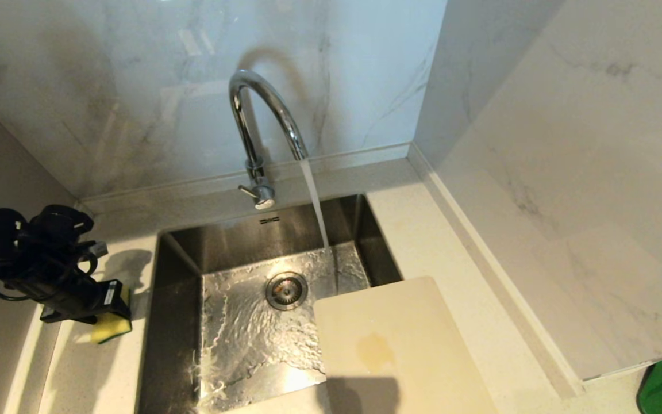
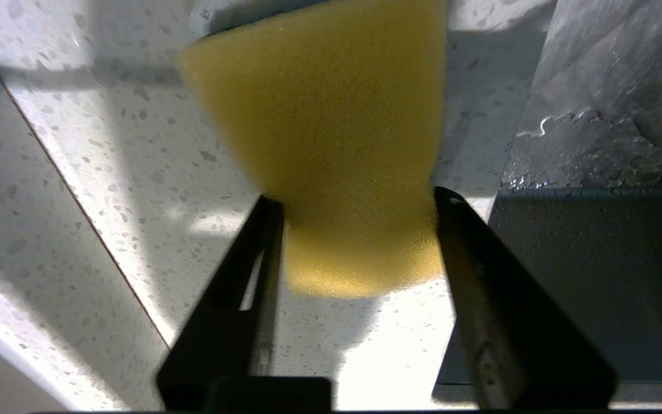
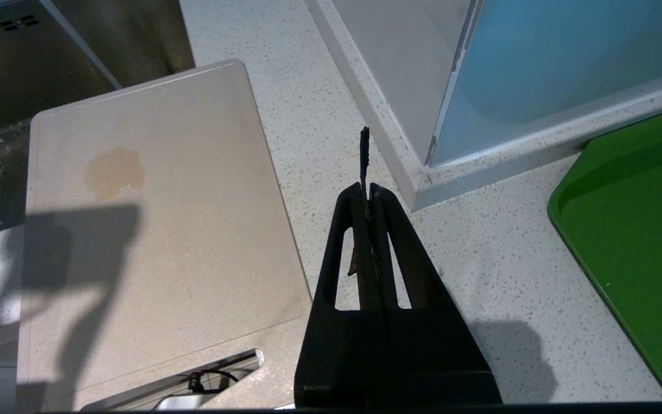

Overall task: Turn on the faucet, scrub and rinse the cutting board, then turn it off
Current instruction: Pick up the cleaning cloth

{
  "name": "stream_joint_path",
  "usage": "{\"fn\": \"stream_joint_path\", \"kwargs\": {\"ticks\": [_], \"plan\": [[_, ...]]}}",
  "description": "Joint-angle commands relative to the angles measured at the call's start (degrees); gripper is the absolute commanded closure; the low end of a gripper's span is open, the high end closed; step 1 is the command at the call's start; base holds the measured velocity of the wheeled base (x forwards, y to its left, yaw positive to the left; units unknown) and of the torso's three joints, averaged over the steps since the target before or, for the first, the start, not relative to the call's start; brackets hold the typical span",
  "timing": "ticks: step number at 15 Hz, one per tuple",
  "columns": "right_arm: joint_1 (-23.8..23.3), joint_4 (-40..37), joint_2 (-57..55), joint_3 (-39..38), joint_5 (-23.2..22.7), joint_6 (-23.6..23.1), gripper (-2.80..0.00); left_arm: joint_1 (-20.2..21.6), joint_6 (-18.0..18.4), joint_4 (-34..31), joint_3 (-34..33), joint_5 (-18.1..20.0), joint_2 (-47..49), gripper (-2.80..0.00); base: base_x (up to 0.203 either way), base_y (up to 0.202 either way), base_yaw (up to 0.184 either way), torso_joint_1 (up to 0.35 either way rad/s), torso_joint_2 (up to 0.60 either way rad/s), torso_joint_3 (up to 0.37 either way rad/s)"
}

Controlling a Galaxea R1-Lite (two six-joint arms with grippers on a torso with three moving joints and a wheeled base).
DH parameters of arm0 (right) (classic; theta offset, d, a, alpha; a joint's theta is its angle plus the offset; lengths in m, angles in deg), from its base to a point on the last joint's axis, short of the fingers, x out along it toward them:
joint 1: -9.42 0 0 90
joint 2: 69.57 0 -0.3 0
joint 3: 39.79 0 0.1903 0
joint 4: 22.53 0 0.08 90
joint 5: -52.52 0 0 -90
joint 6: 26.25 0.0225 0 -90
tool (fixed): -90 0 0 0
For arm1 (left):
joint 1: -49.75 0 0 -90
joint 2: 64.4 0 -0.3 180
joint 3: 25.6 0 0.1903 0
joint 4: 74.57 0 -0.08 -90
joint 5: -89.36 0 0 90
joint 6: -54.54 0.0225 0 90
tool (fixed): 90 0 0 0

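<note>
Water runs from the chrome faucet into the sink. The cream cutting board lies across the sink's front right corner and the counter, with a brownish stain on it; in the right wrist view the cutting board shows its slot handle at the near end. On the counter left of the sink, my left gripper is down on a yellow sponge. Both fingers press the sponge at its sides, and my left gripper pinches it narrower there. My right gripper hangs shut over bare counter beside the board.
A marble backsplash and a side wall box in the corner behind and to the right of the sink. A green tray lies on the counter at the far right. The sink's drain sits mid-basin under rippling water.
</note>
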Motion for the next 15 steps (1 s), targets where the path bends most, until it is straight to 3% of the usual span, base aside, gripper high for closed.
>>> {"fn": "stream_joint_path", "kwargs": {"ticks": [1, 8, 15], "plan": [[0.0, 0.03, 0.09, -0.09, 0.02, -0.01, 0.0, 0.03, -0.07, -0.13, -0.58, 0.01, 0.28, 0.0, 0.0, 0.0, 0.0, 0.0, 0.0, 0.0], [0.0, 0.03, 0.09, -0.09, 0.02, -0.01, 0.0, 0.03, 0.41, 0.13, -0.52, 0.01, -1.36, 0.0, 0.0, 0.0, 0.0, 0.0, 0.0, 0.0], [0.0, 0.03, 0.09, -0.09, 0.02, -0.01, 0.0, -1.07, 9.05, -0.48, 0.77, 0.19, -10.28, 0.0, 0.0, 0.0, 0.0, 0.0, 0.0, 0.0]]}}
